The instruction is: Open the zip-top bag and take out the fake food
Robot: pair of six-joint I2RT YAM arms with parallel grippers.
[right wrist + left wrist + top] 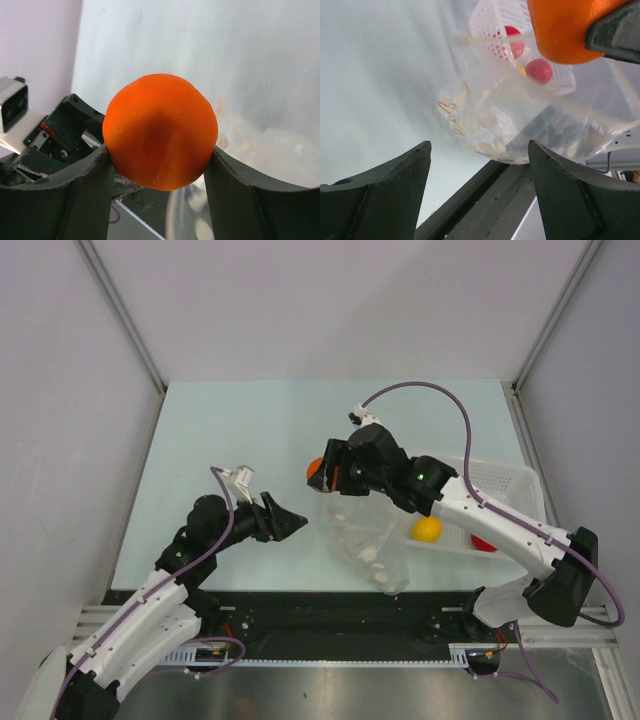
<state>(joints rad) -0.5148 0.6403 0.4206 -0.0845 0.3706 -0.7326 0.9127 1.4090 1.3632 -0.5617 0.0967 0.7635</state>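
Note:
My right gripper (318, 472) is shut on an orange ball of fake food (314, 469), held above the table past the bag's far left corner. In the right wrist view the ball (160, 132) sits squarely between both fingers (80, 190). The zip-top bag (365, 535) is clear with white dots and is in midair near the table's front edge, under the right arm. My left gripper (298, 524) hovers just left of the bag, open and empty. The left wrist view looks between its fingers (395, 185) at the bag (490, 120), with the orange ball (565, 30) at the top right.
A white perforated basket (505, 478) stands right of the bag, partly under the right arm, with a yellow ball (427, 529) and a red ball (484, 543) in it. The black front rail (330, 610) runs close below the bag. Side walls enclose the table.

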